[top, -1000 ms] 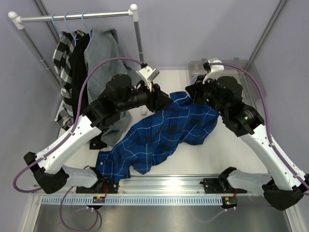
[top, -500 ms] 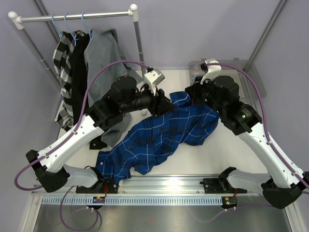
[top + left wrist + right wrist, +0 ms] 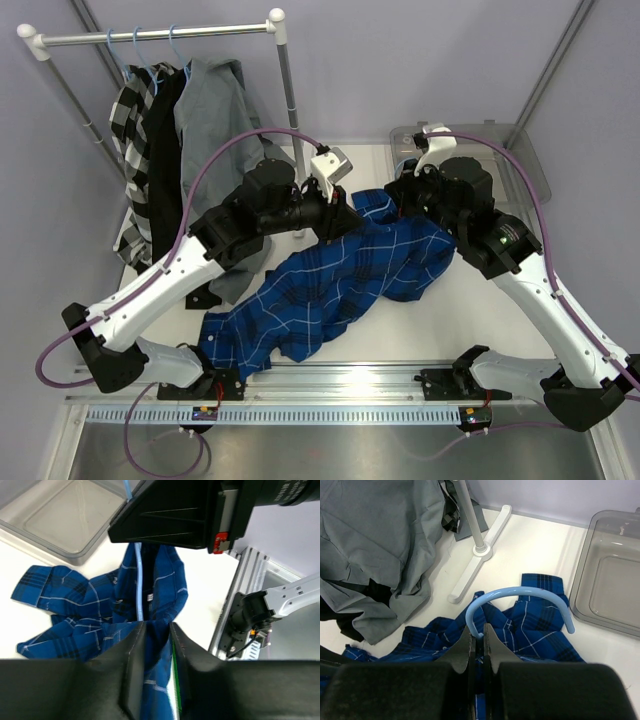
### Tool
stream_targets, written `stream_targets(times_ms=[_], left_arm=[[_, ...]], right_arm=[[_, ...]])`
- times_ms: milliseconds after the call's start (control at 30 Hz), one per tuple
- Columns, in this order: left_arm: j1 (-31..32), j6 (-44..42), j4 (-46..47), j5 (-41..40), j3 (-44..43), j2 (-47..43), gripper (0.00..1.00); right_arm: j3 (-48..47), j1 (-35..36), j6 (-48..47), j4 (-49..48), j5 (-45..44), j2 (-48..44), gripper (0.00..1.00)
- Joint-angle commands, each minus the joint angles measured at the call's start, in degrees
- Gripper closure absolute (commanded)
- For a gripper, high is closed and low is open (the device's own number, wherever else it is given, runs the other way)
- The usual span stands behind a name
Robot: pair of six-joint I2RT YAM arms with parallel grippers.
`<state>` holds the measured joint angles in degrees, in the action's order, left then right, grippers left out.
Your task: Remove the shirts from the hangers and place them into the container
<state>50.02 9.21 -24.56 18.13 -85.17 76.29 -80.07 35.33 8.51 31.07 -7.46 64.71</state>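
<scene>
- Four shirts are in view. Three hang on the rail [image 3: 150, 36] at the far left: a check shirt [image 3: 130, 120], a black shirt [image 3: 160, 150] and a grey shirt [image 3: 210, 110], pressed close side by side.
- The one blue plaid shirt [image 3: 340, 280] is held up on its hanger between the two arms. It stretches from the near left up to the far middle.
- There are four hangers. Three hooks [image 3: 140, 40] sit on the rail, and a fourth hanger [image 3: 520, 597] rises from the plaid shirt's collar.
- The right pincer [image 3: 479, 640] is clamped on that fourth hanger just below its hook, jaws tight together on the wire.
- The left pincer [image 3: 155, 640] hovers close to the plaid shirt beside the hanger's wire. Its jaws stand a narrow gap apart with blue fabric showing between them. It may be nipping the cloth, but the wrist view does not settle it.
- One container [image 3: 510, 135] stands at the bench's far right, behind the right arm and just beside the plaid shirt.
</scene>
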Motion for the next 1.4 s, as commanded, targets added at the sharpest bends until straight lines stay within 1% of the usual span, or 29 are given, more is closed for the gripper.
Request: stream_targets(times_ms=[0, 100, 300, 400, 433, 500, 567, 700, 800, 867, 967, 1100, 1267, 1367], left_arm=[[0.6, -1.21, -0.23, -0.9, -2.2, 0.44, 0.81], [0.52, -1.65, -0.4, -2.04, -2.2, -0.35, 1.0], [0.52, -2.36, -0.76, -4.06, -0.1, -2.89, 1.0], [0.61, -3.06, -2.25, -6.87, 2.01, -5.44, 1.0], [0.52, -3.41, -3.12, -8.45, 2.63, -6.15, 1.0], [0.43, -3.93, -4.18, -10.3, 3.69, -7.82, 1.0], [0.43, -4.38, -6.11, -14.16, 5.71, -10.54, 1.0], [0.34, -4.82, -9.01, -21.88, 10.01, -15.64, 1.0], [0.17, -3.33, -9.81, -24.54, 13.7, -19.94, 1.0], [0.17, -2.19, -9.72, -24.9, 16.25, -22.85, 1.0], [0.17, 0.71, -9.72, -24.55, 19.32, -25.65, 1.0], [0.17, 3.7, -9.72, -23.76, 22.67, -27.86, 1.0], [0.52, 7.48, -8.49, -16.39, 23.03, -26.46, 1.0], [1.92, 8.36, -4.9, -14.71, 23.03, -25.32, 1.0]], right_arm=[[-2.19, 0.53, -0.25, -1.89, -1.15, -0.46, 1.0], [-1.93, 0.53, -0.25, -1.98, -1.67, -0.81, 1.0], [-0.96, 0.53, -0.34, -1.72, -3.95, -1.77, 1.0], [-0.79, 0.44, -0.69, -0.75, -9.13, -2.22, 1.0], [-1.22, 0.53, -0.78, -0.23, -11.93, -2.3, 1.0], [-1.75, 0.44, -1.13, 1.36, -14.58, -2.3, 1.0], [-2.72, 0.09, -1.04, 2.5, -18.28, -2.48, 1.0], [-4.38, -1.66, -0.17, 3.29, -19.52, -4.67, 1.0], [-6.49, -2.98, 1.15, 4.61, -19.95, -5.64, 1.0], [-7.37, -3.08, 1.94, 5.67, -20.4, -5.99, 1.0], [-8.08, -3.08, 5.53, 5.58, -19.26, -7.57, 1.0], [-8.52, -3.08, 7.92, 4.44, -14.79, -9.07, 1.0], [-8.52, -3.08, 9.59, 2.25, -9.86, -9.51, 1.0], [-8.87, -3.16, 9.94, 1.01, -5.74, -8.9, 1.0]])
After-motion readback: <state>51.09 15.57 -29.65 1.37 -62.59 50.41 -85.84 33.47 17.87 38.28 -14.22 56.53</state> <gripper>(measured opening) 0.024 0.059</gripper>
